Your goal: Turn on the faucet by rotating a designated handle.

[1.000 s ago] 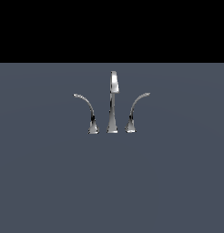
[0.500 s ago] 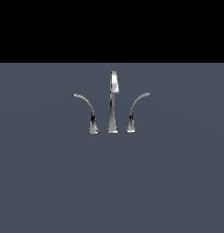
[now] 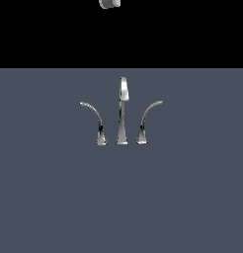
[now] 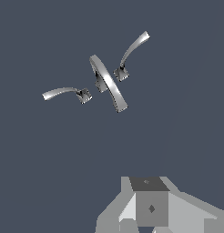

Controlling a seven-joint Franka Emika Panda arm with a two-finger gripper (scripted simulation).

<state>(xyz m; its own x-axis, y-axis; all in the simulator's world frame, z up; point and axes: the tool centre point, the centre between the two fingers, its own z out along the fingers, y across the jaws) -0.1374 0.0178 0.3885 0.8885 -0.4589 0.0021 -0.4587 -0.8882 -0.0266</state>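
Approach step: claw point(image 4: 148, 214) high above faucet point(image 3: 122, 111), well apart, open or closed can't tell. Next, descend to the rightward-arcing handle point(image 3: 147, 121) and push it round.

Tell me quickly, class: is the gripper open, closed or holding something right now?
Gripper: cannot be told. Only its grey body shows at the wrist view's edge, the fingers are out of frame, and it is well clear of the faucet, holding nothing visible.

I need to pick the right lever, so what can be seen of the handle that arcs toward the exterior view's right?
The handle is a thin shiny chrome lever rising from a small cone base on the grey surface, its tip curving up and toward the exterior view's right. It stands beside the spout, apart from it. Nothing touches it.
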